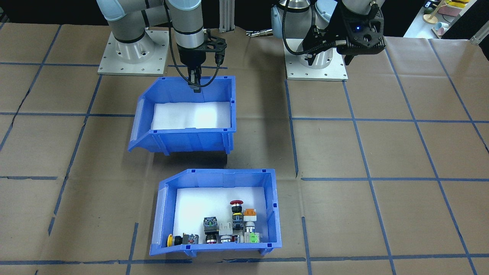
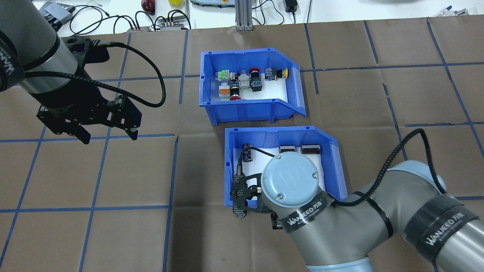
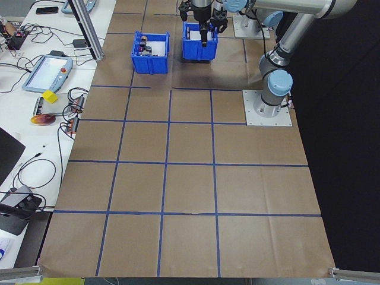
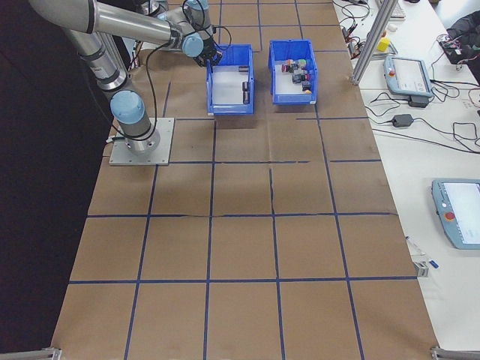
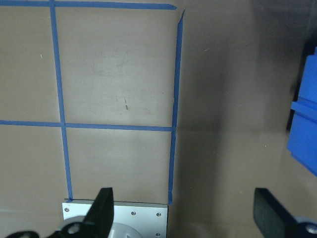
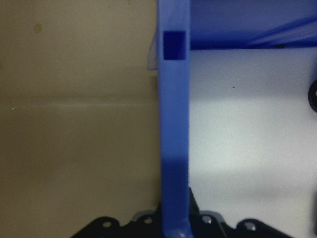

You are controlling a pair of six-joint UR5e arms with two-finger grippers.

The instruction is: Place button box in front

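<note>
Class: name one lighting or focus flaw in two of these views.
Front-facing view: glare washes out the white liner of the near-empty bin beneath the right pincer. Right wrist view: that bin's wall looks soft, its lower part in shadow.

The button box (image 1: pixel 270 214) looks like smooth, slightly glossy blue plastic with a matt white liner. The table (image 1: pixel 401 152) wears matt brown paper crossed by blue tape, creased in places.
</note>
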